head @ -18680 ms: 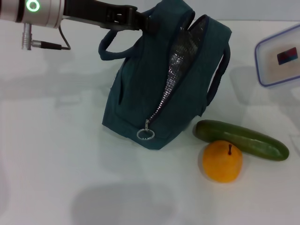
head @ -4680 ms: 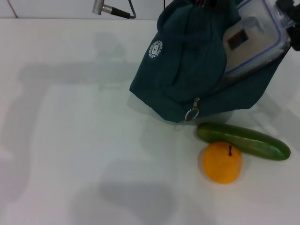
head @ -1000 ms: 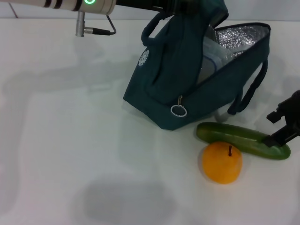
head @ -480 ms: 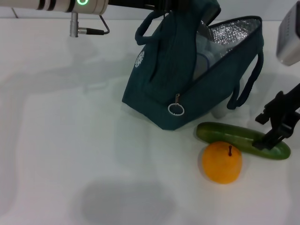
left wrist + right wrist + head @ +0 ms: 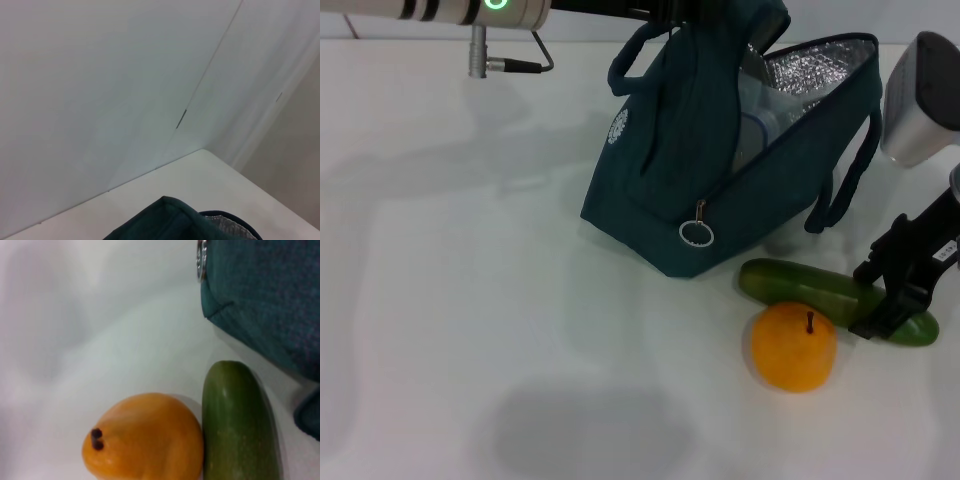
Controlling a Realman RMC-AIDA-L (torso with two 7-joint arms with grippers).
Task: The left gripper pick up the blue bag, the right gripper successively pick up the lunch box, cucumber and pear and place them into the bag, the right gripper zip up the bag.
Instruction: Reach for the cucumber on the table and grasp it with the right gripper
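**A:** Lowest in the head view, what lies on the white surface [image 5: 450, 330]?

**B:** The pear [image 5: 794, 346], lower right, stem up, touching the cucumber [image 5: 800, 285] just behind it. The cucumber runs from right of centre toward the right edge of the frame.

**A:** And the black arm at that edge?

**B:** The right pincer [image 5: 892, 312] is down at the cucumber's far-right end. One dark finger crosses the green skin; the fingers are spread, not clenched on it. It looks placed for the cucumber pick, the second item in the sequence.

**A:** Why there rather than mid-length?

**B:** My reading: the pear crowds the middle from the front, so the outer end is the part with free room around it.

**A:** Further back?

**B:** The blue bag [image 5: 670, 180] sits upper centre, tipped, its base corner on the surface and its foil-lined mouth gaping toward the upper right. The lunch box [image 5: 760, 125] shows pale inside it, so that step appears done. The zipper ring [image 5: 696, 233] hangs at the low end, undone.

**A:** What keeps it open?

**B:** The left pincer [image 5: 672, 12], at the top edge, is clenched on the bag's upper fabric or handle, holding it lifted so the mouth faces the right arm.

**A:** Room to move?

**B:** Open surface fills the whole left half. On the right it is tight: a bag handle [image 5: 840, 185] dangles between the cucumber and the opening.
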